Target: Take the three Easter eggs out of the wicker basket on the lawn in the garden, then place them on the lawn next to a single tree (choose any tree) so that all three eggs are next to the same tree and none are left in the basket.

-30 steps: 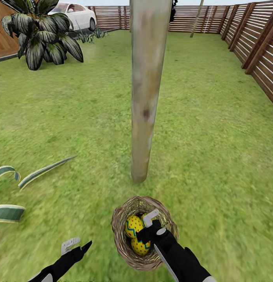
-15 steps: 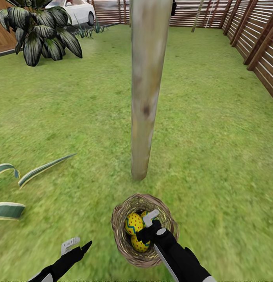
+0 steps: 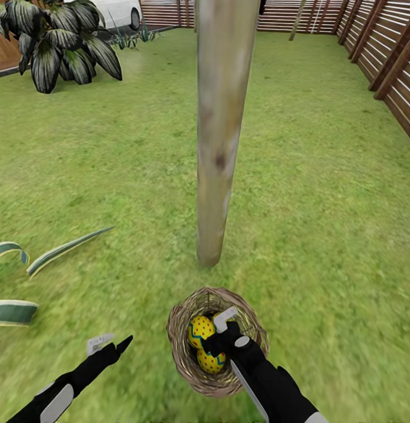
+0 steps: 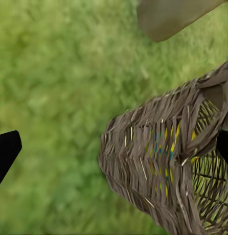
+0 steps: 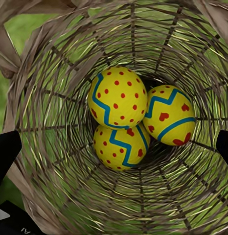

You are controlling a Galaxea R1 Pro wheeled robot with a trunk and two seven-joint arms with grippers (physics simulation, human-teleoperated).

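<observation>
- The three Easter eggs (image 5: 131,120) all lie at the bottom of the wicker basket (image 3: 182,352), pressed together in a cluster: one rides on top, one sits beside it towards 3 o'clock in the right wrist view, and one lies under them towards 6 o'clock.
- The basket rests on the lawn (image 3: 322,223) just short of the tree (image 3: 219,135), whose trunk foot stands at 12 o'clock from the basket in the head view.
- The eggs look smooth, hard and rounded, so I judge them light but slippery. The upper egg is the natural first pick, gripped across its widest band so it cannot squirt out.
- The basket's open weave looks light and springy. It may shift or tip if a finger catches the braided rim.
- The right gripper (image 3: 222,329) reaches over the basket mouth from 5 o'clock, its forearm slanting down and its wrist pointed into the bowl. Its jaws stand apart, with dark fingertips at either edge of the right wrist view and nothing between them yet.
- The left gripper (image 3: 108,346) hovers over bare grass at 9 o'clock from the basket, well apart from it, with the arm stretched forward. Its jaws are also apart and empty.
- No egg lies on the grass, so I take the first lift as not yet done.
</observation>
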